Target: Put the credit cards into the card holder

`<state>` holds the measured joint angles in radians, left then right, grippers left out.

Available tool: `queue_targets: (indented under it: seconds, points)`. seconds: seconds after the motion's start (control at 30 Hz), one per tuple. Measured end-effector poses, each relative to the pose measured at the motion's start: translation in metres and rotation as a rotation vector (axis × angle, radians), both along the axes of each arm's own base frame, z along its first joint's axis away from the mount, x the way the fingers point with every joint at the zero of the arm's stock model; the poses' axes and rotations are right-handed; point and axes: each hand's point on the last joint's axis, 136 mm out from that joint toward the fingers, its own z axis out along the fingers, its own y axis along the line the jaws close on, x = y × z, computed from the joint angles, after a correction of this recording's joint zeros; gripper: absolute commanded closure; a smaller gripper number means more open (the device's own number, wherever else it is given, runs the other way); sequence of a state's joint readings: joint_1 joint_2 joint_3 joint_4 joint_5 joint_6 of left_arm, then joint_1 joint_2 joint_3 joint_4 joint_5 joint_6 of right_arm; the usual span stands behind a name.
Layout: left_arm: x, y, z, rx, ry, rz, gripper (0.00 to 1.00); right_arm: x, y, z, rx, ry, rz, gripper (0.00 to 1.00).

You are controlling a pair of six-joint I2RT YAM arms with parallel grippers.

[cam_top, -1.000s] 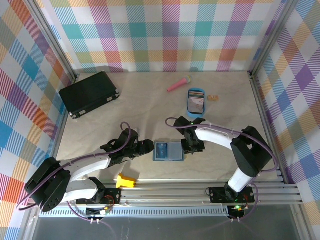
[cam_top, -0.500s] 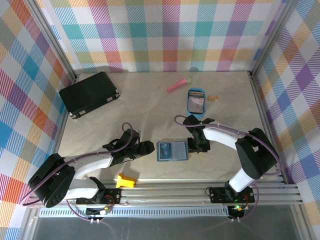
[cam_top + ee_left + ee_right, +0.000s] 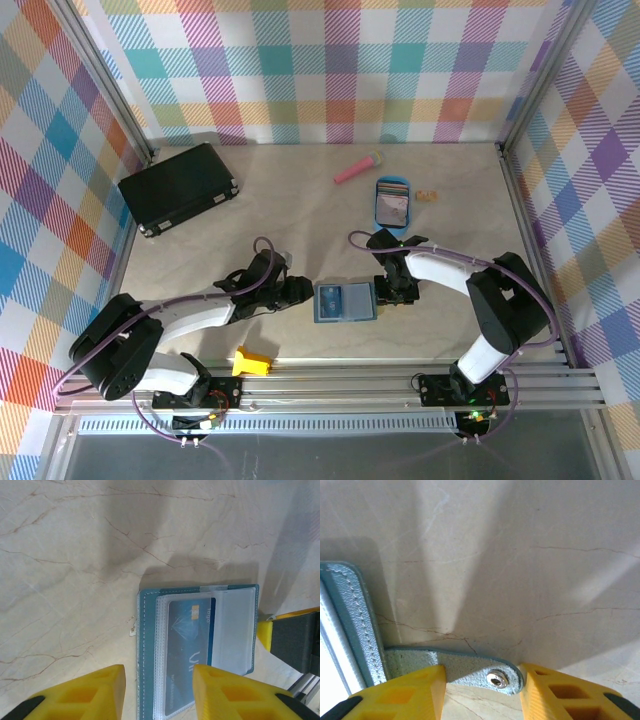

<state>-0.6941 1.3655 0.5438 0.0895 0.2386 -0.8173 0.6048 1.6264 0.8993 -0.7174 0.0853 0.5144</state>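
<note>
Open teal folding card holder (image 3: pixel 345 301) lies flat mid-table, a blue plastic card (image 3: pixel 189 650) in its clear sleeve. Left gripper (image 3: pixel 157 674) has jaws apart, straddling the holder's left end. Right gripper (image 3: pixel 482 676) flanks the snap tab (image 3: pixel 470 671); clamped or not, cannot tell.

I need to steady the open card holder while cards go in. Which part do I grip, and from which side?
Take the snap tab, coming from the right with the right gripper, whose fingers stand either side of it. The card holder lies open, flat on the table, leaving little edge to pinch; the tab is a narrow strap jutting past its right cover.
</note>
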Motion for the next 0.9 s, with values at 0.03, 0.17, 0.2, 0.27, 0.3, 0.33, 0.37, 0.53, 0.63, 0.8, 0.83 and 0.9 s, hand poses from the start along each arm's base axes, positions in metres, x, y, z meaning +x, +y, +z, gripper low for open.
queue_targets:
  seconds: [0.03,0.17,0.2,0.27,0.3,0.33,0.37,0.53,0.63,0.8,0.83,0.9]
  points:
    - [0.0,-0.001,-0.001,0.002,0.005,-0.003,0.61,0.0,0.0,0.0,0.002,0.002,-0.002,0.57]
    - [0.002,-0.007,-0.001,0.007,0.008,-0.02,0.61,0.0,0.0,0.0,0.006,0.005,-0.004,0.57]
    - [0.004,-0.009,0.0,0.006,0.004,-0.025,0.61,0.0,0.0,0.0,0.006,0.005,-0.004,0.57]
    - [0.006,-0.013,0.001,0.005,0.001,-0.037,0.61,0.0,0.0,0.0,0.006,0.005,-0.004,0.57]
    - [0.007,-0.014,0.001,0.006,0.0,-0.039,0.6,0.0,0.0,0.0,0.007,0.006,-0.006,0.56]
    - [0.008,-0.015,0.001,0.008,0.001,-0.04,0.6,0.0,0.0,0.0,0.008,0.007,-0.007,0.56]
    - [0.008,-0.016,0.0,0.011,0.004,-0.041,0.6,0.0,0.0,0.0,0.011,0.008,-0.009,0.56]
    - [0.009,-0.016,-0.006,0.025,0.016,-0.044,0.58,0.0,0.001,0.0,0.025,0.013,-0.013,0.53]
    - [0.01,-0.017,-0.008,0.029,0.017,-0.046,0.58,0.001,0.002,0.001,0.043,0.017,-0.022,0.53]
    - [0.01,-0.017,-0.008,0.031,0.018,-0.046,0.58,0.004,0.003,0.012,0.104,0.004,-0.051,0.53]
    - [0.01,-0.017,-0.008,0.03,0.017,-0.046,0.58,0.005,0.004,0.017,0.122,-0.008,-0.054,0.52]
    - [0.01,-0.017,-0.008,0.029,0.017,-0.046,0.58,0.008,0.007,0.03,0.167,-0.038,-0.058,0.53]
